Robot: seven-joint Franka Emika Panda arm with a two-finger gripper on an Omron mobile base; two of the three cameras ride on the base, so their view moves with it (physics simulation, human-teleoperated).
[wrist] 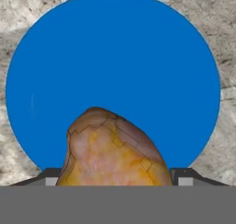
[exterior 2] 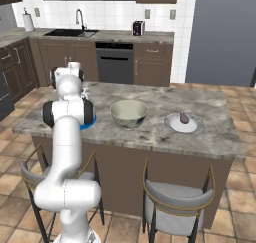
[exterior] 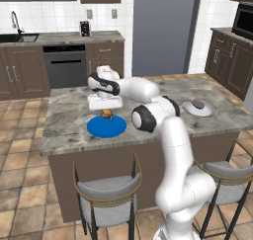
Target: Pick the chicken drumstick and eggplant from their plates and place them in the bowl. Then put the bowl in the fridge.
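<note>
A: Kitchen, tiled floor, dark brown cabinets along the back wall. Stone-topped island counter (exterior: 69, 120) in the middle, two grey stools (exterior: 106, 192) at its near side. Where is the arm?

B: Reaching over the left part of the counter, hand pointing straight down above the blue plate (exterior: 94, 129). Gripper (exterior: 105, 113) sits low over the plate's middle.

A: Drumstick?

B: The chicken drumstick (wrist: 113, 149) is held up above the plate, right under the hand. From the left base view it shows as a small orange-brown lump (exterior: 106, 114) just below the hand. In the hand view it fills the lower middle, rising between the two dark fingers (wrist: 184, 176), which stand on either side of it.

A: Clamped on it?

B: Fingers are spread wide around it, one each side. They hold it; the tips are cut off at the bottom of the hand view. The drumstick is lifted clear of the plate.

A: Other items?

B: The bowl (exterior 2: 128, 113), pale grey-green, stands upright mid-counter, right of the blue plate and apart from it. Further right, a pale plate (exterior 2: 190, 125) with a small dark eggplant (exterior 2: 184, 118) on it. Doorway (exterior: 163, 31), slate-blue, beyond the counter in the back wall.
</note>
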